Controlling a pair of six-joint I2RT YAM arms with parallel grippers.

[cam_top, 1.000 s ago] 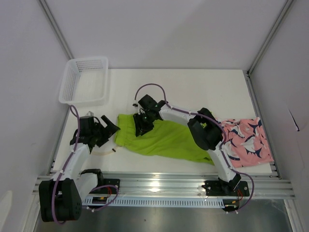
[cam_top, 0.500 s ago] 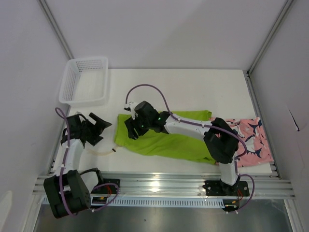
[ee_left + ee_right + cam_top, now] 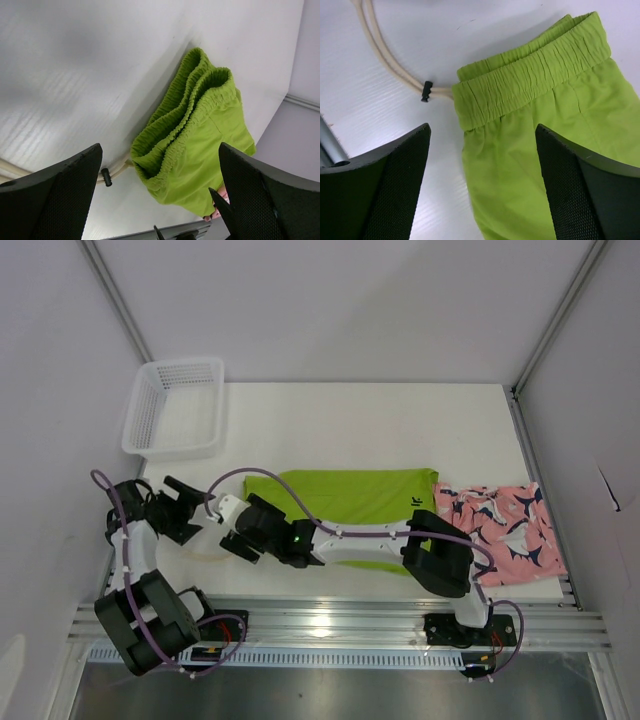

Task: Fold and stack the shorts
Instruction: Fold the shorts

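Note:
The lime green shorts (image 3: pixel 350 495) lie folded flat in the middle of the table, waistband to the left (image 3: pixel 535 75). The pink printed shorts (image 3: pixel 505 530) lie spread at the right, touching the green pair's right edge. My right gripper (image 3: pixel 230 530) hangs open just off the green waistband's near-left corner, and its wrist view shows nothing between the fingers (image 3: pixel 482 130). Further left, my left gripper (image 3: pixel 190 508) is open and empty; it faces the bunched waistband (image 3: pixel 195 130) from a distance.
A cream drawstring (image 3: pixel 205 555) with a black end (image 3: pixel 426 91) trails from the waistband toward the near-left table edge. A white mesh basket (image 3: pixel 175 405) stands at the back left. My right arm lies across the front of the green shorts.
My right gripper swept left and toward the near edge, opened and let go of the green shorts, which now lie folded flat. My left arm drew back to the left.

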